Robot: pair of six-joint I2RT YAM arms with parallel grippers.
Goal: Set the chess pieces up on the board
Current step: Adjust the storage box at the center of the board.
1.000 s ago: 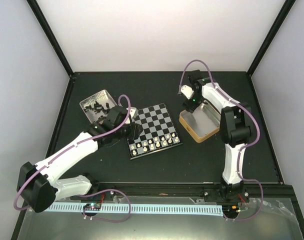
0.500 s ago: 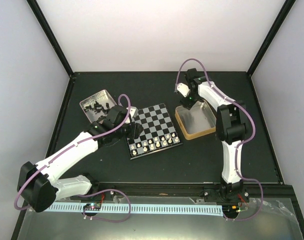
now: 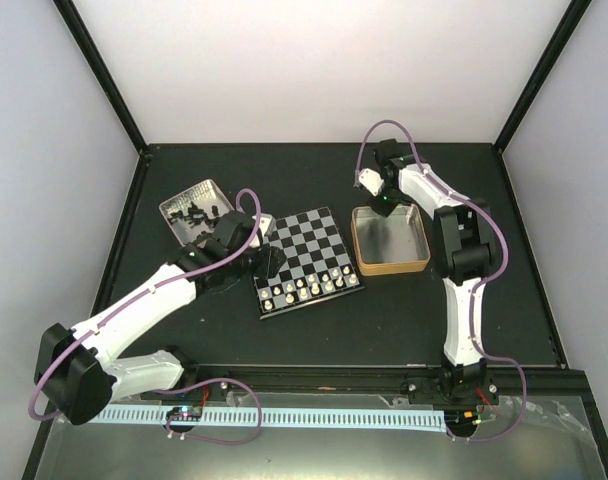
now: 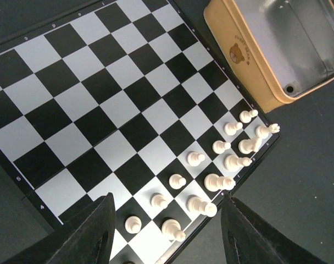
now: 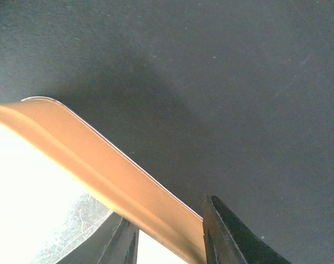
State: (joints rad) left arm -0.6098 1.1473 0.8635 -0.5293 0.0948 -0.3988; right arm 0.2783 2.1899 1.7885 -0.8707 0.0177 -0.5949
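The board (image 3: 306, 243) lies mid-table, with cream-white chess pieces (image 3: 309, 288) lined along its two nearest rows. Black chess pieces (image 3: 194, 212) lie heaped in a metal tray (image 3: 174, 203) at the back left. My left gripper (image 3: 267, 262) hovers open over the board's near-left corner. In the left wrist view its fingers (image 4: 168, 197) frame the white pieces (image 4: 211, 181) on the board (image 4: 101, 99) and hold nothing. My right gripper (image 3: 382, 205) straddles the far wall of the tan box (image 3: 389, 266). One finger is inside and one outside that wall (image 5: 101, 159), and the jaws (image 5: 167, 212) are shut on it.
The tan box is open, with a shiny metal floor (image 3: 391, 235) and no pieces showing in it; it sits just right of the board. Black frame posts (image 3: 99, 70) and pale walls bound the dark table. A cable rail (image 3: 284, 415) runs along the near edge.
My right gripper has closed onto the tan box's far wall. The box has swung from tilted to square with the table. The left arm has not moved.
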